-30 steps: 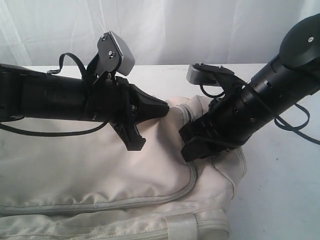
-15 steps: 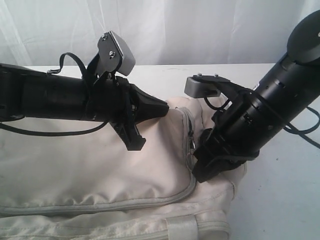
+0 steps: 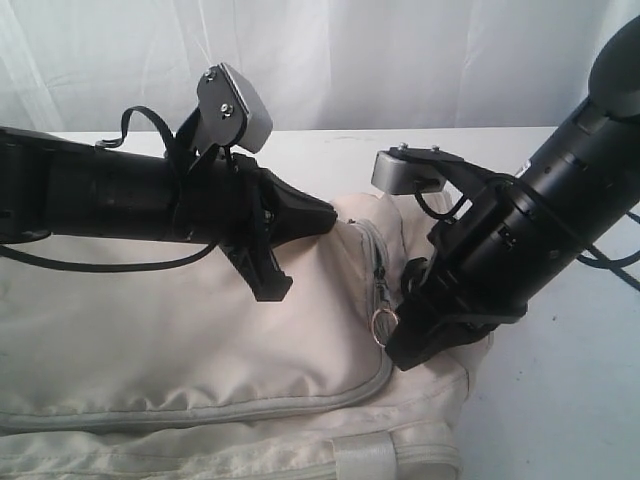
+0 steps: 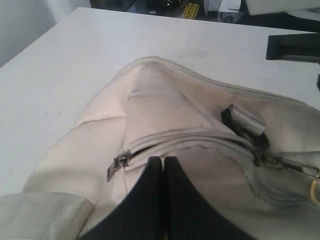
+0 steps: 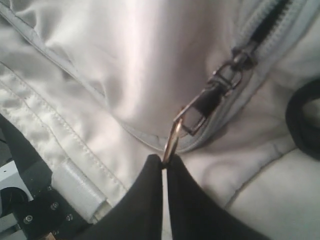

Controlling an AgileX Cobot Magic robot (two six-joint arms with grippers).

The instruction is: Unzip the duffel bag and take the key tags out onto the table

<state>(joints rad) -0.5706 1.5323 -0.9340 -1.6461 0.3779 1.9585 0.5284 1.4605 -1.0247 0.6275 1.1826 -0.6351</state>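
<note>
**A:** Two black arms over the big cream fabric duffel bag [image 3: 200, 340] on the plain white tabletop [image 3: 570, 400], and they're splitting the job

**B:** Right. The left end effector [image 4: 163, 161] is fully closed, black tips together, pressed on the cloth just beside the grey zipper [image 4: 200, 136]. I'd call that an anchor, pinning the bag's end so it won't slide. Whether a fold is nipped between the tips, I can't tell

**A:** And the right end effector [image 5: 164, 161]?

**B:** Clamped tight on the thin brass-coloured metal ring [image 5: 172, 140] hanging from the dark zip slider [image 5: 232, 72]. It grips the ring edge-on, nothing else in it

**A:** So that's the handle for the pull

**B:** My read, yes: ring gripped on one side, cloth braced on the other. Only a short dark slit shows by the slider, so the opening looks hardly begun

**A:** Any sign of the key tags?

**B:** None on show, not on the tabletop and not in either grip. Presumably they're inside the bag, behind that zipper
</note>
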